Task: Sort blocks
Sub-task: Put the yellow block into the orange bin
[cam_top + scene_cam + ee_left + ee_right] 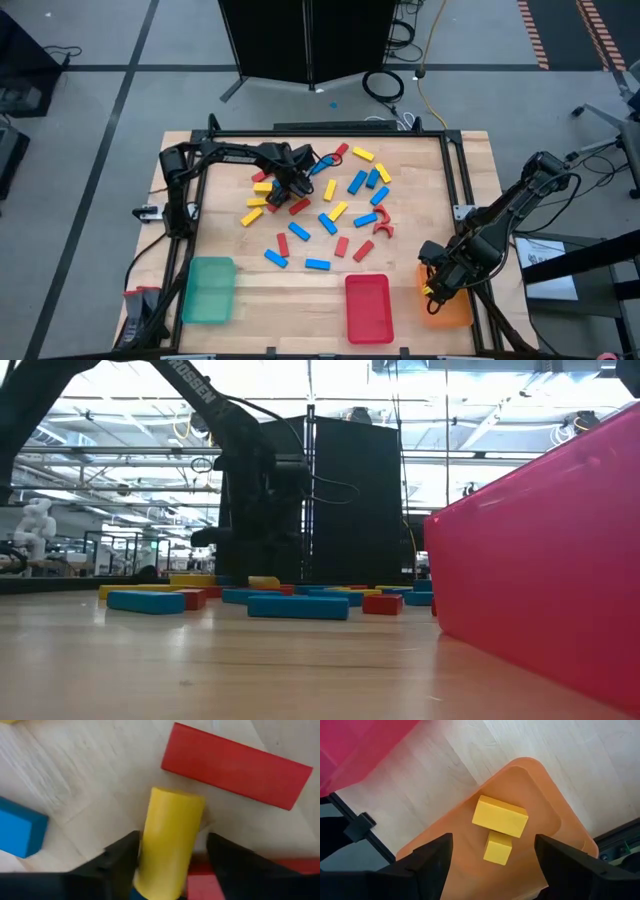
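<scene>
Red, blue and yellow blocks (330, 210) lie scattered over the middle of the wooden table. My left gripper (285, 188) points down into the far-left part of the scatter. In the left wrist view it (172, 840) stands open, one finger on each long side of a yellow block (170, 830). That block lies partly on a red block (200, 877), beside a long red block (235, 765) and a blue one (20, 830). My right gripper (492, 845) hangs open and empty over the orange tray (540, 805), in which two yellow blocks (500, 816) rest. My left gripper comes at the yellow block from above, its fingers lying across the block near its near end. One finger (125, 855) stands right at the block's long side (145, 845), and a thin gap shows at the other finger. Whether either touches, I cannot tell.
A green tray (209, 290) lies at the near left, a red tray (368, 308) at the near middle, and the orange tray (455, 312) at the near right. In the low view the red tray's wall (540, 560) fills the right side. A black frame borders the table.
</scene>
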`<action>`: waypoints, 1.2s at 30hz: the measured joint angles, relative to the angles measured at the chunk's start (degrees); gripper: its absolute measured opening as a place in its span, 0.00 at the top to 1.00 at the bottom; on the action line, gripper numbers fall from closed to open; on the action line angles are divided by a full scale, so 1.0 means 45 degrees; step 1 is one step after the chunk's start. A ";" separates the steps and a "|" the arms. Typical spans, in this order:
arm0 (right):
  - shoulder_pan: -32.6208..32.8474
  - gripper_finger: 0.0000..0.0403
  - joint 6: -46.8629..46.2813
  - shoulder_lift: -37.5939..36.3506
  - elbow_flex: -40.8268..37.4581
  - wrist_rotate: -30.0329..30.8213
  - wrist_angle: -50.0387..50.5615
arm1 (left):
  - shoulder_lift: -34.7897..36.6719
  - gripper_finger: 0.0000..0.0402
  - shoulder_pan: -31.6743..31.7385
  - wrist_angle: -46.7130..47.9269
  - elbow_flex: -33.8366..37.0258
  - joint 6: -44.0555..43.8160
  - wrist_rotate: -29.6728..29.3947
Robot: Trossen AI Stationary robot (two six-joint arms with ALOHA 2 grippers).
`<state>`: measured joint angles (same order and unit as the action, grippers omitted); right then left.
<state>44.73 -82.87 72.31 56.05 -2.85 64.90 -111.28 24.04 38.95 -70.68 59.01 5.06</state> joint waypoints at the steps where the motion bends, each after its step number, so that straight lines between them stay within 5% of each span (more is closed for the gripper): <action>1: 0.0000 0.31 -0.0005 0.0000 0.0000 0.0000 0.0005 | -0.0007 0.54 -0.0001 -0.0006 -0.0012 -0.0132 0.0000; 4: 0.0000 0.31 -0.0010 0.0000 0.0000 0.0008 0.0000 | -0.0016 0.67 -0.0001 -0.0159 -0.0032 -0.0352 -0.0052; 9: 0.0000 0.31 -0.0177 0.0000 0.0000 0.0238 -0.0014 | -0.0075 0.67 0.0002 0.0079 -0.0406 -0.2074 -0.0288; 16: -0.0029 0.31 -0.0364 -0.0146 0.0508 0.2489 0.0188 | 0.1114 0.67 -0.0142 -0.0033 -0.1255 -0.3673 -0.0394; 23: -0.0395 0.31 -0.0719 -0.0151 0.1928 0.8175 0.3401 | 0.3203 0.67 -0.0303 -0.2107 -0.1818 -0.6276 -0.0259; 29: -0.2100 0.31 -0.1507 -0.0253 0.3457 1.3542 0.5544 | 0.4691 0.67 -0.0507 -0.6395 -0.1844 -0.9492 0.0424; 36: -0.4198 0.31 0.4813 -0.0350 0.5882 1.6757 0.2566 | 0.5059 0.67 -0.1367 -0.9156 -0.1844 -1.0698 0.1190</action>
<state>25.84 -61.21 70.74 82.52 72.56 76.45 -88.51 17.88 -2.25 -78.98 10.87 10.41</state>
